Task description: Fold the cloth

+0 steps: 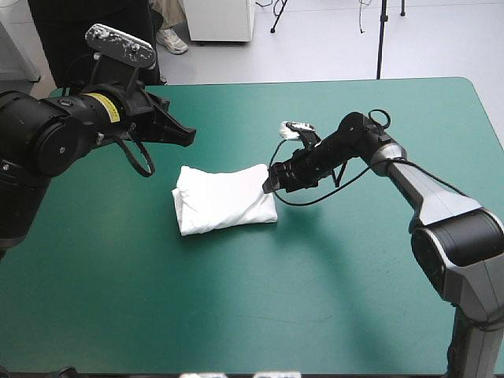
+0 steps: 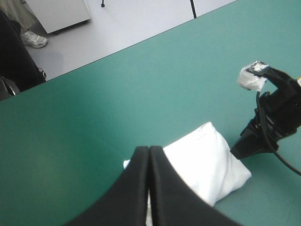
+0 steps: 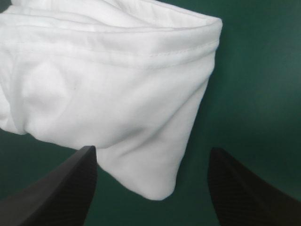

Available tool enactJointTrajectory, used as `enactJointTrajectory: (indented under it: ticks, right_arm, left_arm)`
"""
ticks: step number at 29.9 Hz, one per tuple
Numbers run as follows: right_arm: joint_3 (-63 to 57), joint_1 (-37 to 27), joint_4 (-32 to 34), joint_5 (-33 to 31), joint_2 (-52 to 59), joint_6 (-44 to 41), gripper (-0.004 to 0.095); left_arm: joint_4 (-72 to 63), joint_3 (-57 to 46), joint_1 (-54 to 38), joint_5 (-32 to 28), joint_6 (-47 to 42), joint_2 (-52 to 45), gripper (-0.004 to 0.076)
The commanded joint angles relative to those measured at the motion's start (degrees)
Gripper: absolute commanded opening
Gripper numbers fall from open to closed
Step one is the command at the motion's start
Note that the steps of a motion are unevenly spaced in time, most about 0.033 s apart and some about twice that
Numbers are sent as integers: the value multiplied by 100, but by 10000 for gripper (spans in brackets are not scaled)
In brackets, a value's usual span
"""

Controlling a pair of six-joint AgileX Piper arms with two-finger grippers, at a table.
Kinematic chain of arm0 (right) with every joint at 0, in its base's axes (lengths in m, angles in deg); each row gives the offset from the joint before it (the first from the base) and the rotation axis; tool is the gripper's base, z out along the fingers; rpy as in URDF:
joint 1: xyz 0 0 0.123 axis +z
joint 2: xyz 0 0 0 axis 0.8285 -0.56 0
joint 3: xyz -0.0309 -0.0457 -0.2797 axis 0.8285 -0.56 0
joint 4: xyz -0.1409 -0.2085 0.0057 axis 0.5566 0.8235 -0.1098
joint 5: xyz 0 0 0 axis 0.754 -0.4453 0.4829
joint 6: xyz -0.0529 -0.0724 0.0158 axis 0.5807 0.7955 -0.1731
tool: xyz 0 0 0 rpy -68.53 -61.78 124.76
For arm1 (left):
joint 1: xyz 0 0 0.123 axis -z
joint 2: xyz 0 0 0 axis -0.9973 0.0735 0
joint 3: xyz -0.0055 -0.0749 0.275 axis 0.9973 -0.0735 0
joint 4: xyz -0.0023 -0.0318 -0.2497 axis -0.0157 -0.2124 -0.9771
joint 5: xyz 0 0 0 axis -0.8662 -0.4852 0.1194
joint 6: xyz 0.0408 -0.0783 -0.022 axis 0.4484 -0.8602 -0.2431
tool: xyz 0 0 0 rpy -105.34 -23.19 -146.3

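High view shows you the left gripper [image 1: 187, 135] raised at ten o'clock of the T-shirt [image 1: 224, 199], jaws pressed together on nothing, likely parked out of the way. The T-shirt lies as a folded bundle near the middle of the table [image 1: 354, 299]. At its three o'clock edge the right gripper [image 1: 270, 184] sits low, jaws spread around that corner, seemingly to neaten it.
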Motion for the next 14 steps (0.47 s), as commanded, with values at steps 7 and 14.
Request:
enactJointTrajectory:
  ticks: [7, 14]
  right_arm:
    - [167, 57, -1034, 81, -293, 513, 635]
    - [167, 301, -1117, 12, -625, 647, 541]
  left_arm:
    - [19, 154, 6, 207, -56, -183, -9]
    - [-28, 154, 6, 207, -197, -183, -9]
